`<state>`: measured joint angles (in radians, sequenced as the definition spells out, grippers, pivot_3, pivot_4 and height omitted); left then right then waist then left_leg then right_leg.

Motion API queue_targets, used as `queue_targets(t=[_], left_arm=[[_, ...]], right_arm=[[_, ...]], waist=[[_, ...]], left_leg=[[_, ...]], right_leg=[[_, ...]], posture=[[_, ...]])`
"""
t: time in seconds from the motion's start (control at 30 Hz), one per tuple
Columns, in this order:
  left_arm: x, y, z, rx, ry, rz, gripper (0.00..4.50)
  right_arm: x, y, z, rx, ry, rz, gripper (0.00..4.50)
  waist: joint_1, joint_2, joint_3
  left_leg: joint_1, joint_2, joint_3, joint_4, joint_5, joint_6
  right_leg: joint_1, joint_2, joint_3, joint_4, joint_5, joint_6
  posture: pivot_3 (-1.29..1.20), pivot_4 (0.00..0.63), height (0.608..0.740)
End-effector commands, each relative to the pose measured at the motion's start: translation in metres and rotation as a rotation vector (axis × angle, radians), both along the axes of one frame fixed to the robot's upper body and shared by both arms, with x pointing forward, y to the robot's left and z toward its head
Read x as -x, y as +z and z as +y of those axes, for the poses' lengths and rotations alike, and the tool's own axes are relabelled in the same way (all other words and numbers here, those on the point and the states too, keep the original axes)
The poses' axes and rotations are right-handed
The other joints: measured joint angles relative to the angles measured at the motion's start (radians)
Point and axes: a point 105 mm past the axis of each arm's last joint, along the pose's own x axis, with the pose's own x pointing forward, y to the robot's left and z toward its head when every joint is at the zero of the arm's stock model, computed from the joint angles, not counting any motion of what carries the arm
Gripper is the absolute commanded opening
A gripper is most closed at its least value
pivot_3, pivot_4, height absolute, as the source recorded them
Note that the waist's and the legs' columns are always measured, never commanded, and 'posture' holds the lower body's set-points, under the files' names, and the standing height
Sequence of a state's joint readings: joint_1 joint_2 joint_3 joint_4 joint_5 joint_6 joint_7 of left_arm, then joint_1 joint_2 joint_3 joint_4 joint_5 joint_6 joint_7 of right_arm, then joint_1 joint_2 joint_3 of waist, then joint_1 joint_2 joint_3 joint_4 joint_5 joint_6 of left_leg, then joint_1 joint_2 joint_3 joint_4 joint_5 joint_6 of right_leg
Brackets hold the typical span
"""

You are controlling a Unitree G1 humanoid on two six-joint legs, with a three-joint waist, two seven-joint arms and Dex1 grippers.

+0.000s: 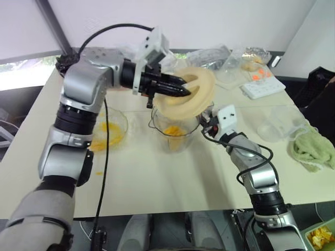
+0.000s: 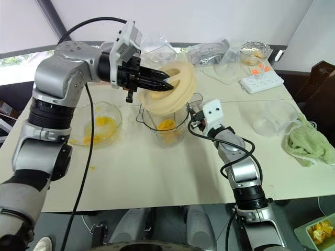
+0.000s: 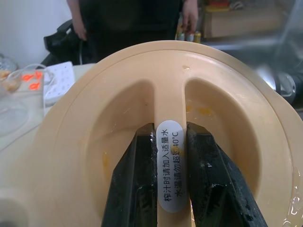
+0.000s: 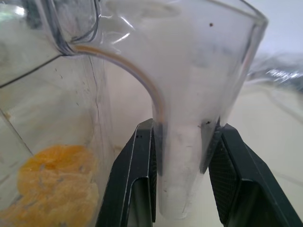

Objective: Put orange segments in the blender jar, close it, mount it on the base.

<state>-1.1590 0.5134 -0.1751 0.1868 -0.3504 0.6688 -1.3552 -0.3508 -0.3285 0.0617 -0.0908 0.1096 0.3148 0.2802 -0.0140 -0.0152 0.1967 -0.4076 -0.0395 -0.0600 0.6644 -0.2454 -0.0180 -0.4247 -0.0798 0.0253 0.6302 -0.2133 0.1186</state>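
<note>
The blender jar [image 1: 168,119] stands mid-table with orange segments [image 1: 174,130] lying at its bottom. My right gripper [image 4: 184,130] is shut on the jar's clear handle [image 4: 189,94], coming in from the right [image 1: 208,123]. My left gripper [image 1: 183,90] is shut on the centre ridge of a round cream lid [image 1: 201,99]. It holds the lid tilted just above the jar's mouth. In the left wrist view the black fingers [image 3: 132,189] pinch that ridge, which bears a white label. The base is out of view.
A shallow glass bowl [image 1: 118,117] with orange remains sits left of the jar. A clear cup [image 1: 277,123] and a green cloth [image 1: 311,149] lie to the right. A white power strip and clear bags [image 1: 214,57] are at the back. A person [image 3: 132,23] stands beyond the table.
</note>
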Motion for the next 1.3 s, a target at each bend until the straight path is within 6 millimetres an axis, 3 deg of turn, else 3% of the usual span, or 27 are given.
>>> queue_targets(t=[0.03,0.3,0.43,0.57,1.03,1.3], left_arm=[[0.008,0.006,0.003,-0.024,-0.017,-0.032,0.27],[-0.009,-0.033,0.001,-0.125,0.074,0.005,0.27],[-0.024,-0.062,-0.005,-0.187,0.097,-0.013,0.27],[-0.037,-0.078,-0.005,-0.245,0.102,-0.051,0.27],[-0.062,-0.101,-0.009,-0.323,0.122,-0.06,0.27],[-0.058,-0.11,-0.013,-0.219,0.18,0.195,0.27]], right_arm=[[-0.008,0.003,-0.022,0.082,-0.102,-0.035,0.91],[-0.008,0.001,-0.015,0.059,-0.069,-0.023,0.91],[-0.002,0.002,-0.003,-0.068,-0.008,0.043,0.91],[0.003,0.005,0.001,-0.123,0.022,0.08,0.91],[0.01,0.01,0.001,-0.158,0.041,0.115,0.91],[0.011,0.009,-0.006,-0.158,0.012,0.113,0.91]], waist=[[0.0,0.0,0.0],[-0.001,0.0,0.0],[0.0,0.0,-0.003],[-0.001,0.0,-0.004],[0.0,0.002,-0.005],[-0.001,0.003,-0.006]], left_leg=[[0.0,0.0,0.0,0.0,0.0,0.0],[0.0,0.0,0.0,0.0,0.0,0.0],[0.001,0.0,0.0,0.0,0.0,0.0],[0.004,0.0,0.0,0.0,0.0,0.0],[0.006,0.0,0.0,-0.001,0.0,0.001],[0.015,0.001,-0.001,-0.003,-0.002,0.003]], right_leg=[[0.0,0.0,0.0,0.0,0.0,0.0],[0.0,0.0,0.0,0.0,0.0,0.0],[0.001,0.0,0.0,0.0,0.0,0.0],[0.005,0.0,0.0,0.0,-0.002,-0.003],[0.007,0.0,0.0,-0.001,-0.002,-0.002],[0.017,-0.001,0.0,-0.004,-0.006,0.002]], posture=[[0.0,0.15,0.74],[0.0,0.15,0.74],[0.0,0.15,0.74],[0.0,0.15,0.74],[0.0,0.15,0.74],[0.0,0.15,0.74]])
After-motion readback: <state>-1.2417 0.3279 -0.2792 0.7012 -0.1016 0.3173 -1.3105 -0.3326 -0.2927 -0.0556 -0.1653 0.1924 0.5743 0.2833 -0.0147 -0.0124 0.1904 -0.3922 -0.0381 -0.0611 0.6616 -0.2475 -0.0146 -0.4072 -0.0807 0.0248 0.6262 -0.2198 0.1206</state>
